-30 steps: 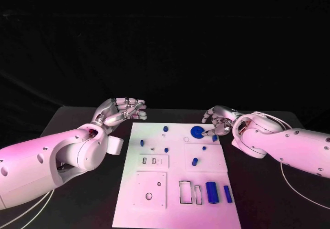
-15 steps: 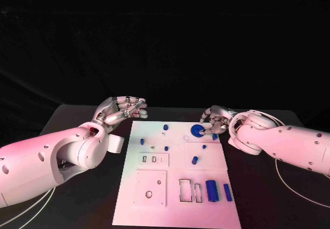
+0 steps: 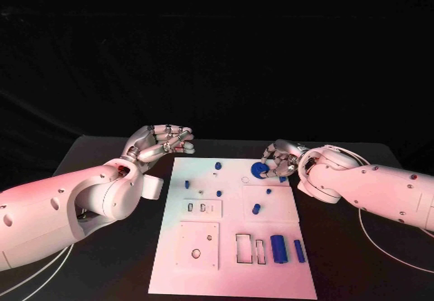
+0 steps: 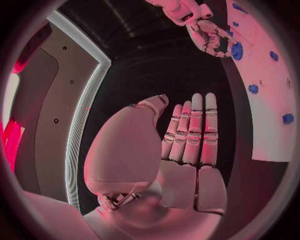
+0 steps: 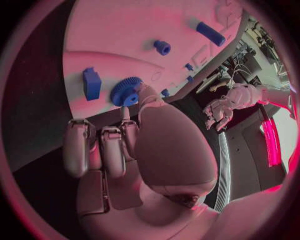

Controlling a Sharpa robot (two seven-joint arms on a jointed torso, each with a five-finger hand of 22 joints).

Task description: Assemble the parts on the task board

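Now, your scene:
Right hand (image 3: 282,162): fingers pinch the gear (image 3: 259,172) on the board (image 3: 231,276).
Left hand (image 3: 161,143): fingers apart, holding nothing, above the worktop (image 3: 108,263).

Left hand, open, beside task board

Left hand (image 4: 187,150): palm toward the camera, fingers (image 4: 195,127) straight and side by side, thumb set apart; holds nothing, touches nothing. Table (image 4: 232,125): black, seen past the fingertips. Task board (image 4: 265,65): white plate along one side of the circle, its near edge apart from the hand. Parts on board: blue gear (image 4: 237,50); small blue pieces (image 4: 253,89), (image 4: 287,118), (image 4: 273,55), (image 4: 239,7). Right hand (image 4: 212,36): at the board's far end, fingers curled, fingertips at the gear; whether it grips the gear cannot be told.
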